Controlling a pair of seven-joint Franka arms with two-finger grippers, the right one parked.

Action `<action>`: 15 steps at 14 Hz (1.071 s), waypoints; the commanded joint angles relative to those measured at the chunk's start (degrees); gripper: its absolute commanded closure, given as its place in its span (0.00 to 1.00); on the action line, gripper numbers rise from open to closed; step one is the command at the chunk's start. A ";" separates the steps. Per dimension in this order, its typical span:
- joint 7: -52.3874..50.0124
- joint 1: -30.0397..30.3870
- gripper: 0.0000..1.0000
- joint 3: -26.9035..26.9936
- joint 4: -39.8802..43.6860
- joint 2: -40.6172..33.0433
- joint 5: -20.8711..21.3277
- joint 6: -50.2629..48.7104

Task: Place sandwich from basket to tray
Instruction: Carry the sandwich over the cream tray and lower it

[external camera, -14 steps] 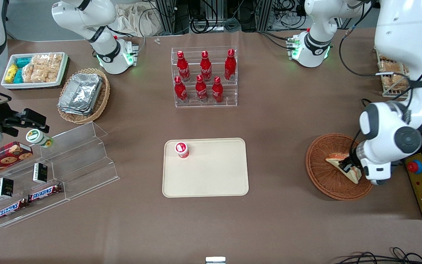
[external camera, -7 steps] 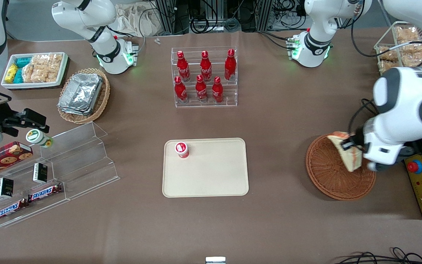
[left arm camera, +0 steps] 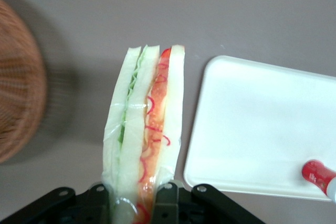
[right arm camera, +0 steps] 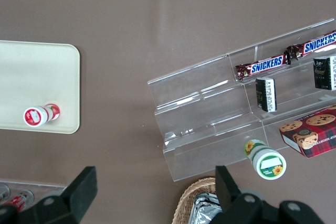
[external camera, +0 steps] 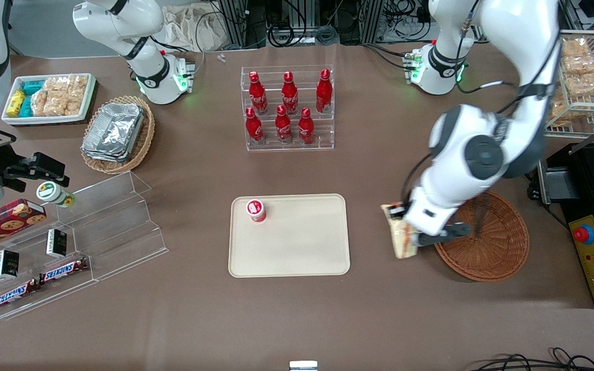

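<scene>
My left gripper (external camera: 399, 226) (left arm camera: 132, 195) is shut on the sandwich (external camera: 402, 242) (left arm camera: 144, 129), a clear-wrapped wedge of pale bread with green and orange-red filling. It hangs in the air over bare table, between the reddish-brown wicker basket (external camera: 493, 252) (left arm camera: 18, 108) and the cream tray (external camera: 302, 247) (left arm camera: 252, 124). The basket holds nothing that I can see. One black finger (left arm camera: 167, 203) presses each flat side of the wedge.
A small red-and-white bottle (external camera: 256, 210) (left arm camera: 319, 174) stands in the tray's corner farthest from the front camera, toward the parked arm. A clear rack of red bottles (external camera: 287, 108) stands farther back. A red stop button box (external camera: 593, 257) lies beside the basket.
The left arm has lifted the sandwich out of the basket and carried it sideways toward the tray. The basket now shows empty.
</scene>
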 commanded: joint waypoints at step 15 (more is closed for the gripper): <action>-4.28 -11.15 0.00 0.58 9.59 21.08 11.04 15.75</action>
